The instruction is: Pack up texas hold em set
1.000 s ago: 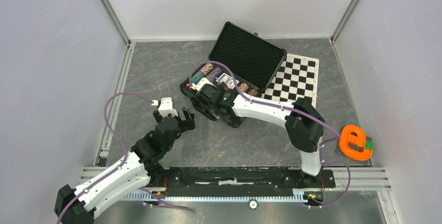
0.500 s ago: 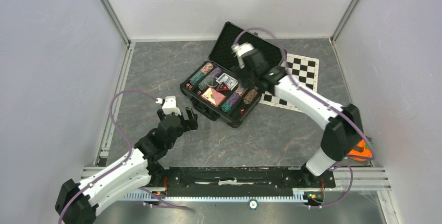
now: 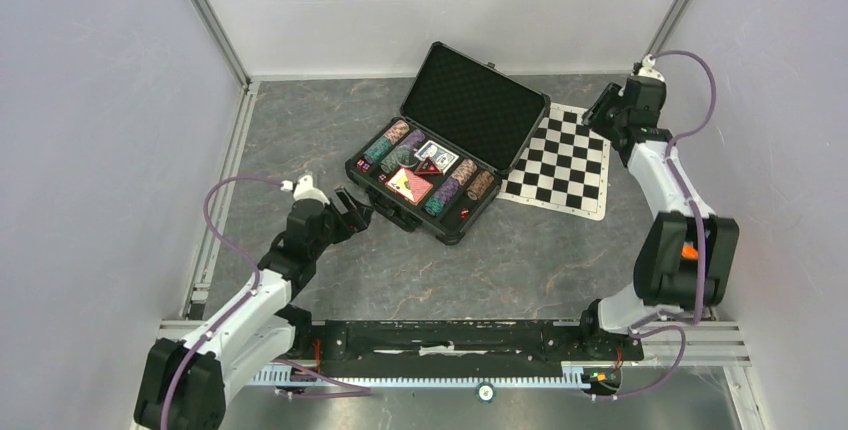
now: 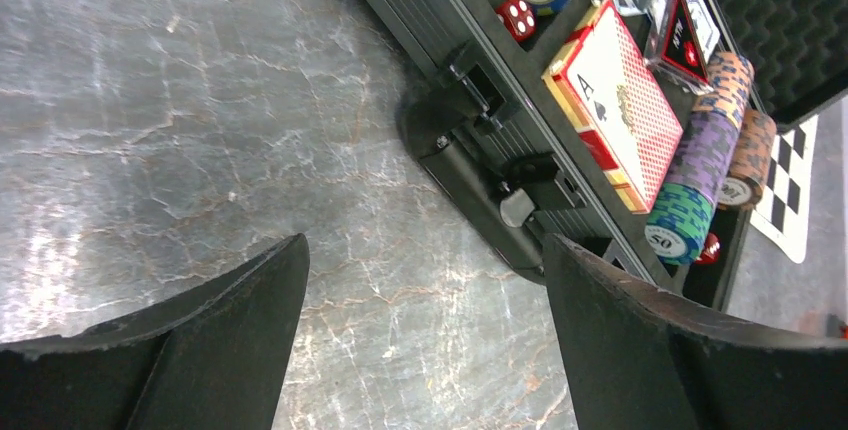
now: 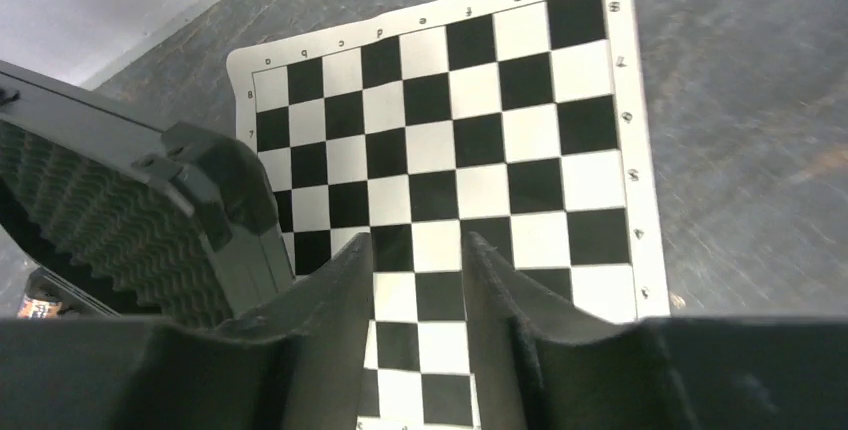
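- Top external view is showing the case [image 3: 472, 105] lying open around the middle of the table [image 3: 300, 130], its foam lid standing up on the far right side.
- The tray is looking full: striped chips [image 3: 447, 190] are sitting in rows, with the red deck [image 3: 411, 185], the blue deck [image 3: 435, 157] and a red die [image 4: 517, 18] among them.
- I am judging the loading as done, so the step in hand is closing the lid.
- I am holding my left gripper [image 3: 353, 210] just beside the case's near left wall, with the jaws spread wide and nothing between them.
- In the left wrist view it is facing the carrying handle, not touching it.
- I am hovering my right gripper [image 3: 598, 116] over the far right corner of the chequered mat [image 3: 560, 165], right of the lid.
- Its fingers [image 5: 330, 300] are standing narrow, with only mat squares showing in the gap, so it is carrying nothing.
- Next, I am expecting to bring the right gripper behind the lid's far edge and tip it toward the near left over the tray.
- The left gripper is probably needed against the front wall, so the case is not sliding while the lid is coming down.
- The red deck is lying askew, and I cannot tell whether it is sitting low enough for the lid to shut flat.
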You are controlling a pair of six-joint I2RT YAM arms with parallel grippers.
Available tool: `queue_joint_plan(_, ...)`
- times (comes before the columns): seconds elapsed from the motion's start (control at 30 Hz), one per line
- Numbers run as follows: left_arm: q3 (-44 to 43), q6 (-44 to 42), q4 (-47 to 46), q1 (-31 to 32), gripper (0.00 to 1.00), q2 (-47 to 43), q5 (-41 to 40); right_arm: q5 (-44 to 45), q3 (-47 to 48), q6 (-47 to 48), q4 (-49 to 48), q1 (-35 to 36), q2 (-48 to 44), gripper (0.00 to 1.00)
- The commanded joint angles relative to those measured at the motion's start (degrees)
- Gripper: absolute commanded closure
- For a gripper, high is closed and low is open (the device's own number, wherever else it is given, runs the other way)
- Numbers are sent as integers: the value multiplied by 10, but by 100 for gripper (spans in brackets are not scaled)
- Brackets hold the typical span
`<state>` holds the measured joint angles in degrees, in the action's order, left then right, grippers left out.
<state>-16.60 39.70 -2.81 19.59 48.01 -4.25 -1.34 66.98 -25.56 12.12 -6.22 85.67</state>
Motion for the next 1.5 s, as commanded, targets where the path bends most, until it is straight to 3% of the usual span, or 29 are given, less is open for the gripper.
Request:
queue_joint_plan(0.0,10,38,-50,-7,9,11,49,-79,68,-65,-79,-1,99,67)
queue_joint_plan(0.1,6,42,-44,-14,9,20,45,-153,140,-89,-75,-8,208,87)
queue_joint_plan(0.2,-5,48,-40,-28,9,38,62,-217,207,-104,-49,-7,305,93)
queue_joint_plan(0.33,-19,51,-39,-34,10,51,67,-340,239,-129,-96,-4,384,99)
queue_joint_plan(0.5,-22,48,-53,-34,12,58,69,-431,244,-103,-109,28,383,100)
queue_joint_plan(0.8,-10,30,-45,-34,15,30,82,-410,97,-38,-136,96,211,99)
queue_joint_plan(0.93,2,17,-28,-34,23,-6,94,-383,48,-9,-124,130,152,98)
queue_joint_plan(1.03,13,18,-11,-34,29,-37,96,-339,34,34,-72,173,119,98)
queue_joint_plan(1.3,22,19,2,-34,34,-47,107,-172,8,107,20,289,59,95)
queue_joint_plan(1.4,17,17,-7,-34,38,-31,114,-147,24,127,43,317,60,90)
queue_joint_plan(1.47,20,22,-26,-34,40,-23,120,-127,34,135,45,339,58,79)
